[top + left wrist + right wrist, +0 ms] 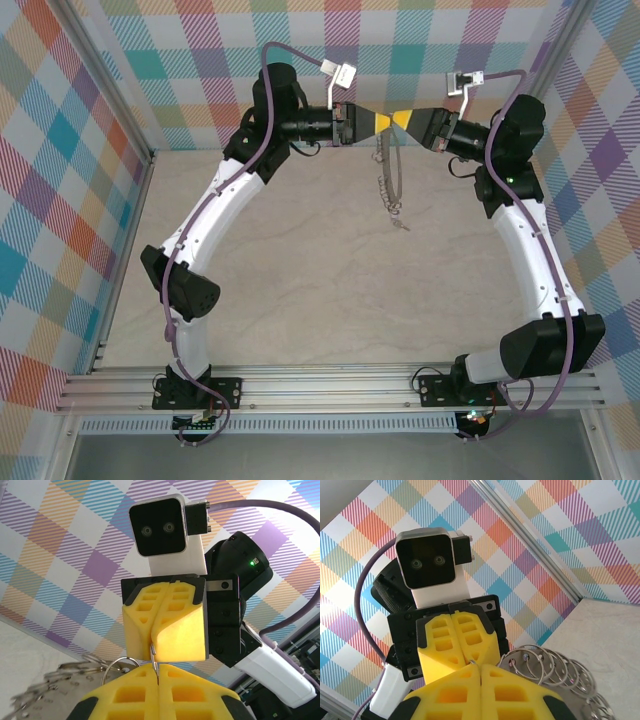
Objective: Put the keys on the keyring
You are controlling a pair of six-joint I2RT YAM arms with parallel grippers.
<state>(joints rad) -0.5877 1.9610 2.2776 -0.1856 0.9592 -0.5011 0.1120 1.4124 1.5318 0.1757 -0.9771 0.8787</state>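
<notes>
2 of my grippers met tip to tip in the top view, above the far middle of the table [300,300]. My left gripper [383,122] reached in from the left and my right gripper [400,120] from the right, each pair of yellow fingers drawn together to a point. From where they met, the keyring [388,175] hung as a flat grey metal hoop, seen nearly from the side, with a bumpy edge. Just past its lower end was the key [403,225], a tiny pale speck. I could not tell whether it was joined to the hoop or touched the table.

From my left wrist, the left gripper [158,674] sat at the bottom edge with its jaws pressed together. A thin silvery wire ran up out of their seam into the closed tip of the right gripper [152,647] facing it. That wire was part of the keyring [117,667]: 1 round wire ring stood just left of my fingers, and the flat grey hoop, edged with more rings, trailed off to the lower left, blurred.

From my right wrist, the right gripper [480,672] was clamped too, nipping a short arc of the same wire, with the closed left gripper [469,659] opposite. To the right the keyring [545,667] spread as a row of overlapping silvery wire rings, some with a small bead, fanning down in front of the pale table [610,630].
</notes>
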